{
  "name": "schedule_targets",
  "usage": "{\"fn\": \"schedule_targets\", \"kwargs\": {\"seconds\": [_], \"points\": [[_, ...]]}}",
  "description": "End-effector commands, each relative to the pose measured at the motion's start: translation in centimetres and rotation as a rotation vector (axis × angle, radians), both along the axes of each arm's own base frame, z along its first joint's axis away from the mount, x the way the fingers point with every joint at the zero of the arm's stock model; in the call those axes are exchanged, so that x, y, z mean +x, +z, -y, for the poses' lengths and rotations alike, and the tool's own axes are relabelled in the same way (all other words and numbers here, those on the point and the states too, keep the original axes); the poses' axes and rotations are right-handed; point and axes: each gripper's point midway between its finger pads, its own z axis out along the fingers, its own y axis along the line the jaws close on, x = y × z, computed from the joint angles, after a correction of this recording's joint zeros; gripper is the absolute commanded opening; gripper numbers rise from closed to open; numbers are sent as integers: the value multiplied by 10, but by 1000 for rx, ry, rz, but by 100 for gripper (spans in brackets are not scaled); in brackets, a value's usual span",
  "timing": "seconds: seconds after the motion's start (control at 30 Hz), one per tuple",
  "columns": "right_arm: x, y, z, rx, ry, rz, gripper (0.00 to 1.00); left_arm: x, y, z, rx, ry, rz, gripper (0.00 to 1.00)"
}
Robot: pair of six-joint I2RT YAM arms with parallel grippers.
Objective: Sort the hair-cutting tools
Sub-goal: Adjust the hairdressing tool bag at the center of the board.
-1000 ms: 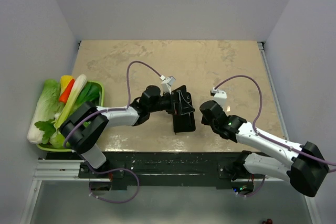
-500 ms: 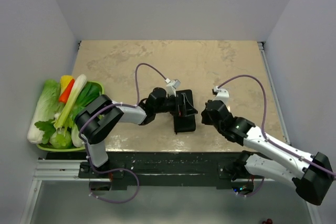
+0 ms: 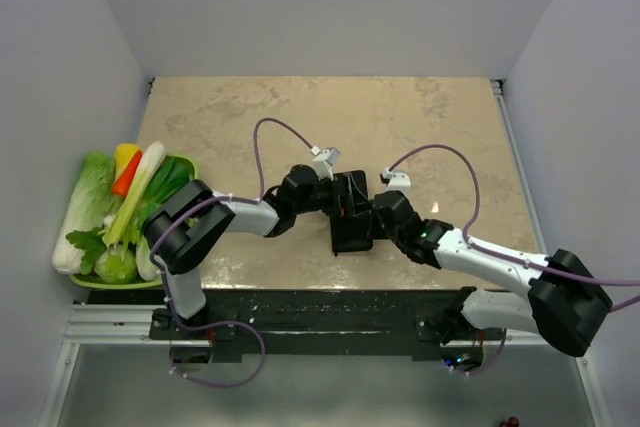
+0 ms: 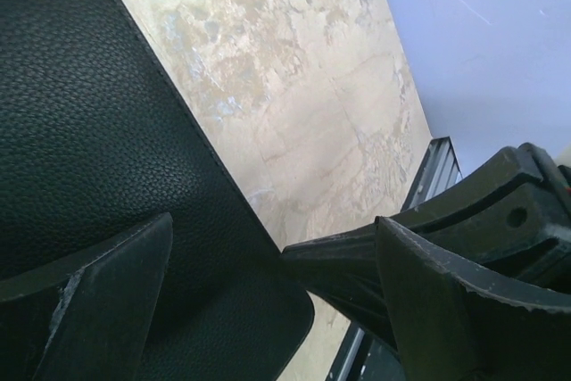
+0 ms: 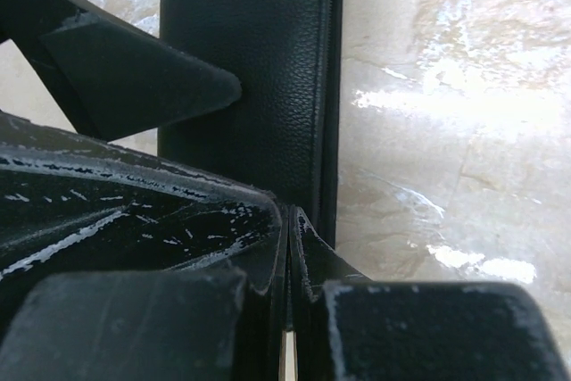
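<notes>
The hair-cutting tools are hidden in every view. A black folding case (image 3: 350, 237) lies shut on the table's middle. My left gripper (image 3: 348, 199) hovers open over the case's far part. In the left wrist view the left gripper (image 4: 275, 225) straddles a rounded corner of the case (image 4: 89, 131). The right arm's dark finger (image 4: 357, 265) pokes in between. My right gripper (image 3: 372, 215) is shut, its tips at the case's right edge. In the right wrist view the right gripper (image 5: 290, 213) shows nothing between its pads. It meets the case (image 5: 250, 42) beside a left finger (image 5: 134, 78).
A green basket (image 3: 190, 172) of vegetables (image 3: 110, 207) sits at the table's left edge. A dark rail (image 3: 320, 302) runs along the near edge and a metal rail (image 3: 515, 157) along the right side. Purple cables arc above both wrists.
My right arm has swung left until its shut tips reach the case's right edge. The left gripper has shifted slightly further over the case and stays open.
</notes>
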Motion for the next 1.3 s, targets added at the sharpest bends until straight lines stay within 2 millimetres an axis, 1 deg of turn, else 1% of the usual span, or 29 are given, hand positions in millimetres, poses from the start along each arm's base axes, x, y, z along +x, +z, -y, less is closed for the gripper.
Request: {"fn": "schedule_targets", "kwargs": {"seconds": [0.0,0.03,0.1,0.17,0.23,0.3,0.33,0.37,0.4,0.43,0.47,0.5,0.53,0.57,0.67,0.7,0.8,0.83,0.87,0.93,1.0,1.03,1.1,1.13,1.27], "points": [[19,15,-20,87,20,91,0,3,-1,4,6,-11,46,100],[19,11,-21,80,22,85,0,3,-3,2,10,-7,44,100],[20,10,-22,79,22,87,0,4,-8,-1,22,2,40,99],[21,2,-21,59,20,75,0,7,-12,-6,39,27,35,100],[21,-6,-17,28,7,62,0,10,-20,-18,79,62,17,100],[20,-13,-12,3,-4,48,0,18,-24,-33,125,132,21,100],[19,-14,-11,-1,-4,44,0,19,-25,-43,163,160,3,100],[18,-19,-10,-11,-7,32,0,24,-26,-51,195,203,1,100],[17,-22,-9,-17,-10,24,0,29,-22,-56,219,224,9,100],[17,-24,-8,-21,-18,17,0,25,-29,-68,292,244,-27,100],[16,-28,-7,-29,-21,8,0,30,-27,-75,326,287,-20,100],[15,-29,-7,-28,-23,6,0,30,-25,-79,344,298,-17,100],[15,-30,-7,-24,-23,1,0,25,-22,-85,359,299,-28,100],[14,-31,-7,-24,-22,0,0,27,-21,-92,377,332,-20,100],[13,-34,-3,-36,-34,-5,0,18,-25,-104,409,344,-36,100],[14,-33,-3,-34,-35,-2,0,14,-31,-107,420,339,-46,100],[13,-32,-1,-38,-42,-3,0,4,-45,-109,424,314,-70,100],[13,-31,-1,-39,-46,-1,0,5,-48,-106,409,306,-69,100],[13,-32,1,-48,-51,-5,0,-2,-54,-102,398,268,-83,100],[12,-32,4,-51,-64,-7,0,-4,-60,-93,357,240,-94,100],[12,-32,6,-60,-75,-10,0,-11,-68,-88,333,207,-120,100],[12,-32,7,-59,-74,-11,0,-9,-71,-84,315,203,-115,100],[10,-35,7,-57,-74,-17,0,-13,-80,-83,305,191,-131,100],[8,-37,8,-58,-75,-23,0,-12,-78,-79,284,184,-120,100],[7,-39,10,-57,-78,-28,0,-14,-88,-75,272,168,-142,100]]}}
